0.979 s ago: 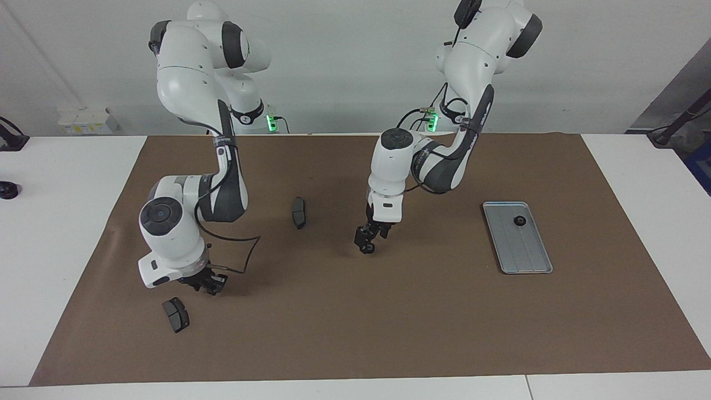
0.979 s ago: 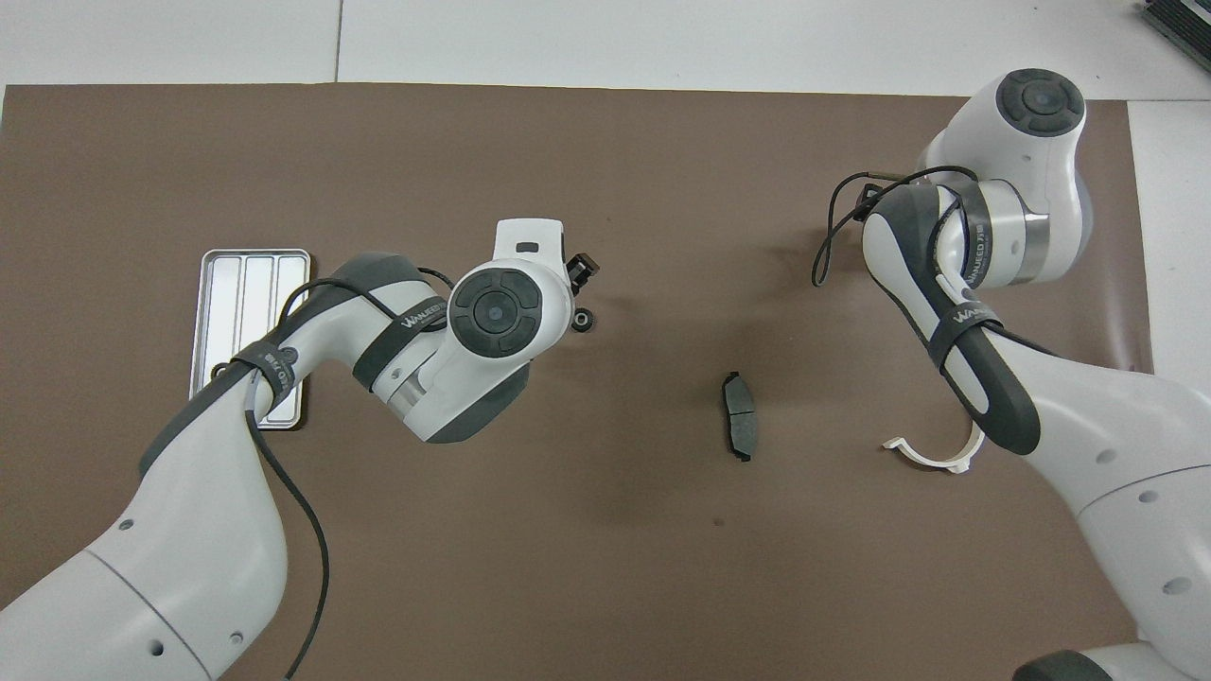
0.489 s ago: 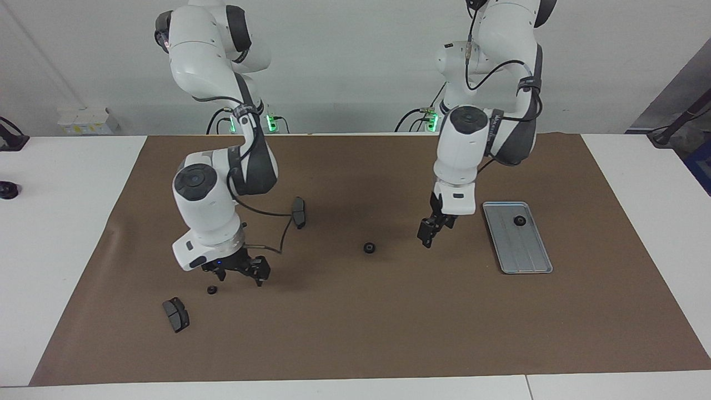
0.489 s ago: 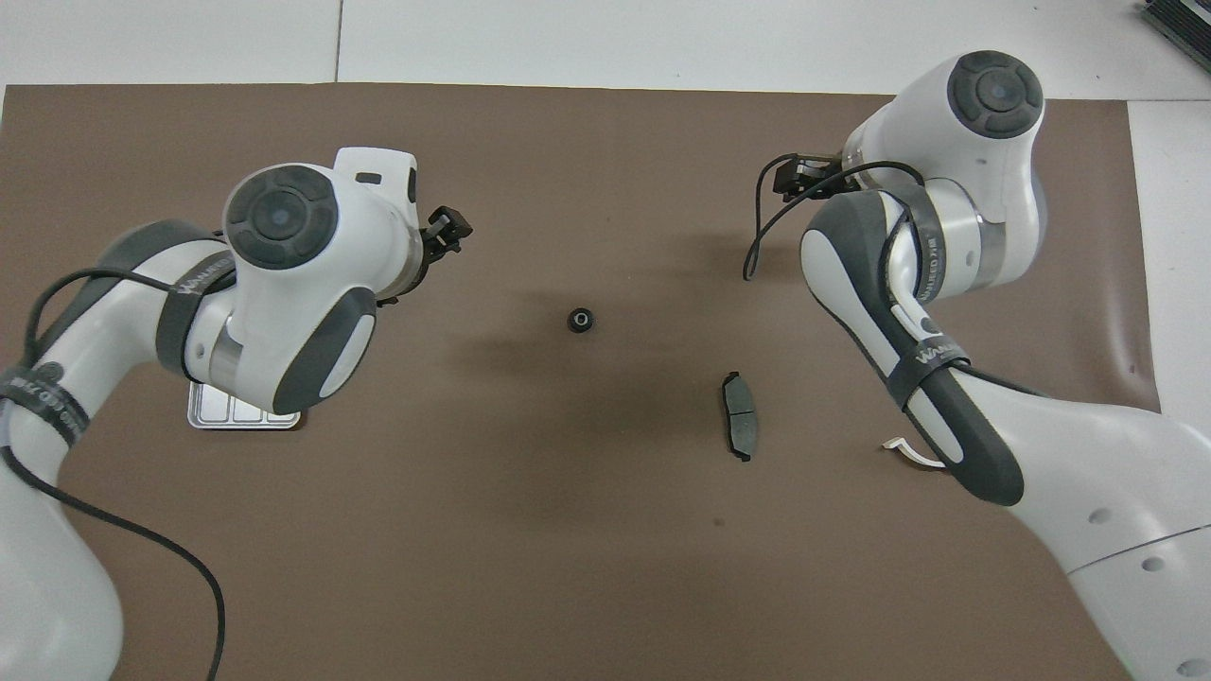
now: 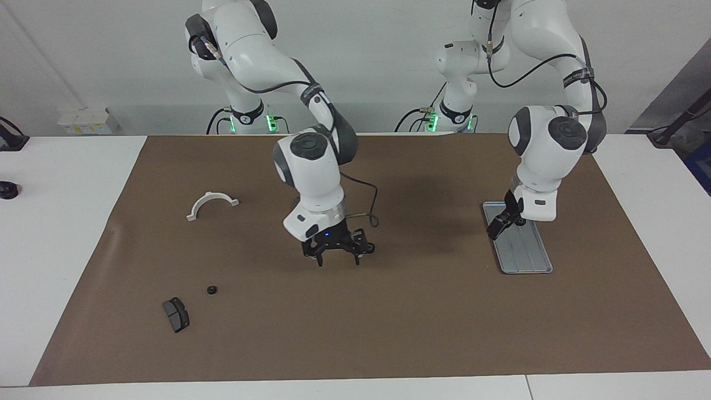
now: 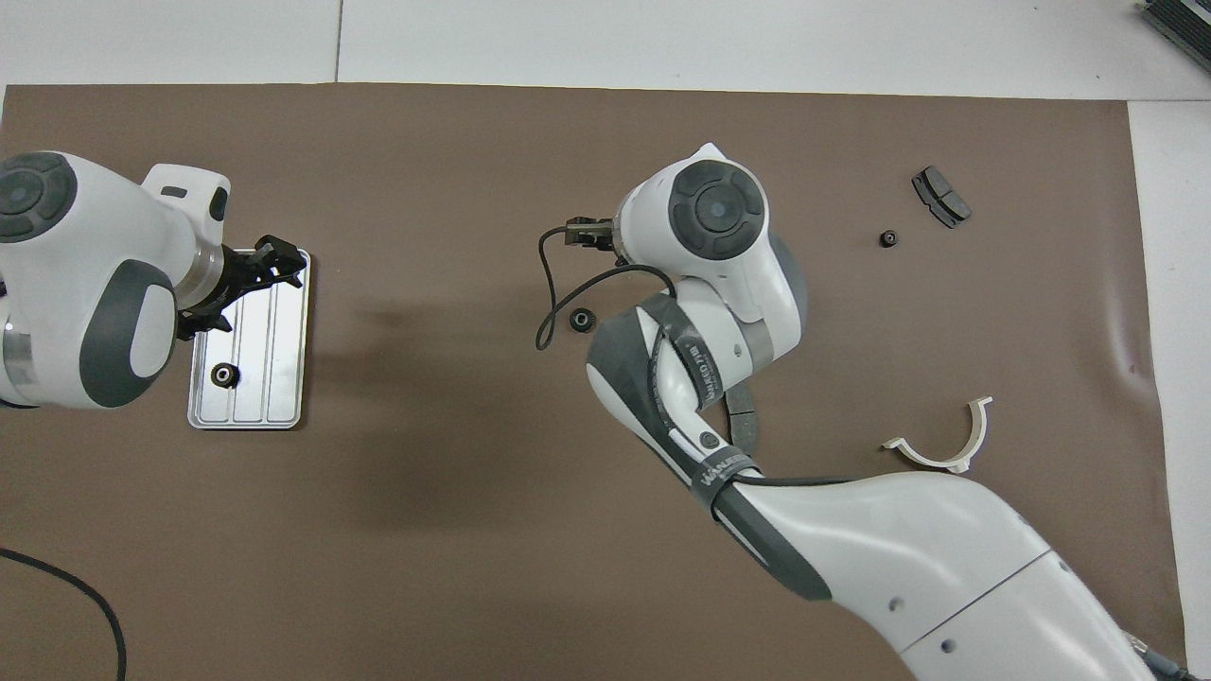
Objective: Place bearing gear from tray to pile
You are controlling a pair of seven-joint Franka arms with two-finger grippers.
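The silver-grey tray [image 5: 527,258] [image 6: 284,397] lies toward the left arm's end of the mat. One black bearing gear [image 6: 224,375] sits in it; the facing view hides that gear under the left hand. My left gripper [image 5: 498,226] [image 6: 279,263] hangs over the tray's edge, open and empty. A second gear [image 5: 369,248] [image 6: 581,321] lies mid-mat. My right gripper [image 5: 339,260] is open and empty, low over the mat beside that gear. A third gear [image 5: 211,289] [image 6: 887,238] lies by a brake pad toward the right arm's end.
A dark brake pad [image 5: 175,314] [image 6: 940,197] lies beside the third gear. Another brake pad [image 6: 747,421] shows partly under the right arm. A white half-ring [image 5: 211,203] [image 6: 946,446] lies nearer to the robots at the right arm's end.
The left gripper moved back over the tray. The right gripper left a gear by the brake pad and swung to the middle.
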